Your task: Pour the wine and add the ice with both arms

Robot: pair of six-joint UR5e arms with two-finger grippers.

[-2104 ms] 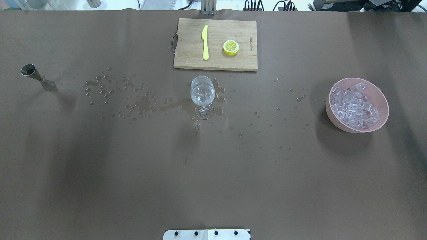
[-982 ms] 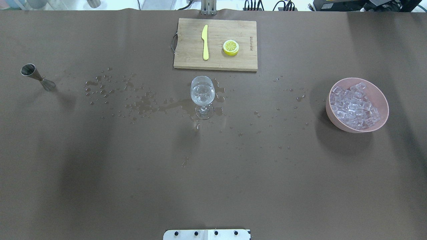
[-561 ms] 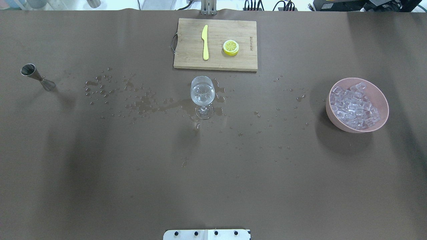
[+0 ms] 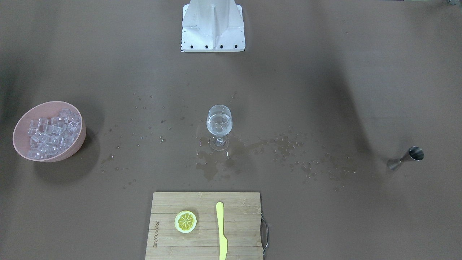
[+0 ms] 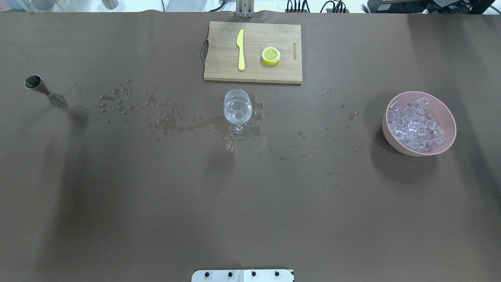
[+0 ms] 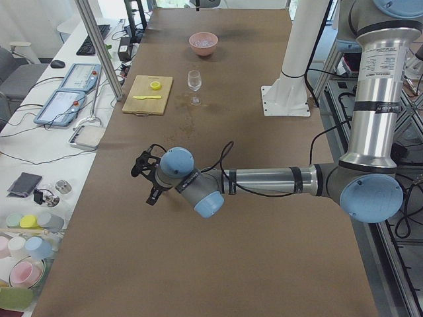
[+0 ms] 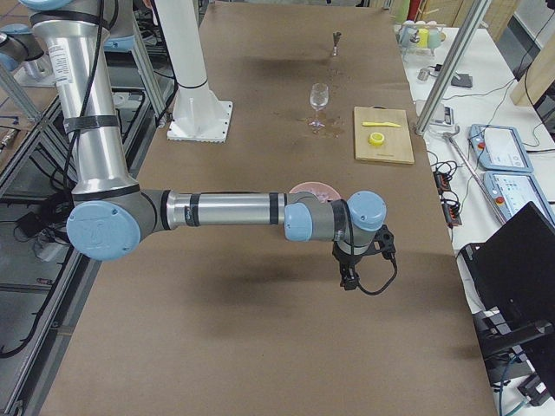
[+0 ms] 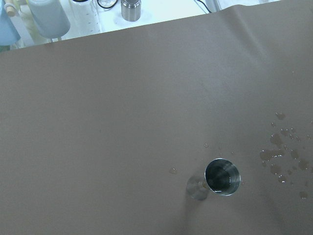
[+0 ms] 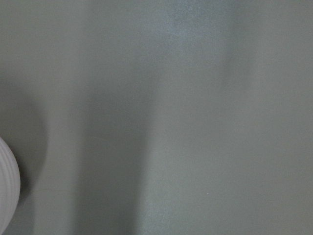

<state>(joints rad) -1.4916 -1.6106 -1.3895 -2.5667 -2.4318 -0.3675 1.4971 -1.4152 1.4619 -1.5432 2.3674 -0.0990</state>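
Wine (image 5: 237, 111) in glass (image 5: 239, 134); ice (image 5: 414, 123) in bowl (image 5: 446, 112)

I see my silver-grey jointed left arm (image 6: 264, 180) and silver-grey jointed right arm (image 7: 225, 211) stretched level, with black two-finger left gripper (image 6: 153, 197) and black two-finger right gripper (image 7: 348, 279) pointing down, jaws open.

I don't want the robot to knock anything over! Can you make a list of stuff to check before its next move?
1. Wine glass standing upright: ok, it stands near the table's middle.
2. Jigger standing upright: ok. Whether it holds liquid: cannot tell.
3. Ice ready in the pink bowl: ok, many cubes.
4. Table dry: not ok, spilled drops and a puddle lie around the glass's foot.
5. Left gripper and right gripper open: ok, both are wide open.
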